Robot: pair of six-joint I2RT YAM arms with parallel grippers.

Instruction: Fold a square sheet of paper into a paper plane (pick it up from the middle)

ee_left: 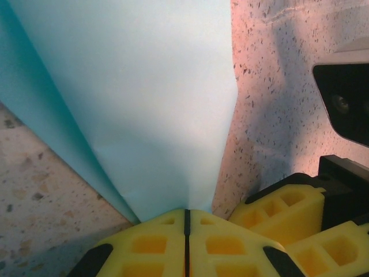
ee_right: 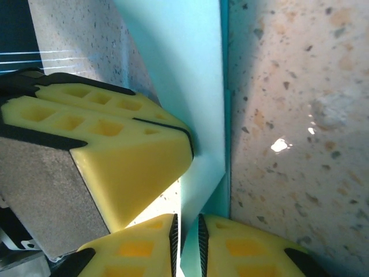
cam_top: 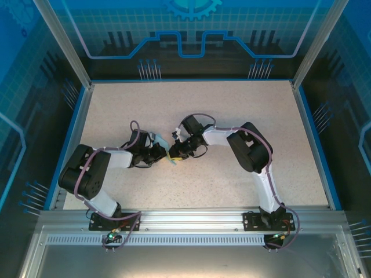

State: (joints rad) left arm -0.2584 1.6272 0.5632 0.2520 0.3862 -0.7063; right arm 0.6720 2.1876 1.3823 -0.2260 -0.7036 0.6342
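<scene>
Left gripper point(ee_left: 186, 219): fingers pressed together, clamped on one edge of the folded light blue square sheet of paper point(ee_left: 144, 98), near the centre of the worktop point(cam_top: 232, 110). Right gripper point(ee_right: 185, 242): fingers slightly apart, the paper's edge between them, close beside the left gripper.
</scene>
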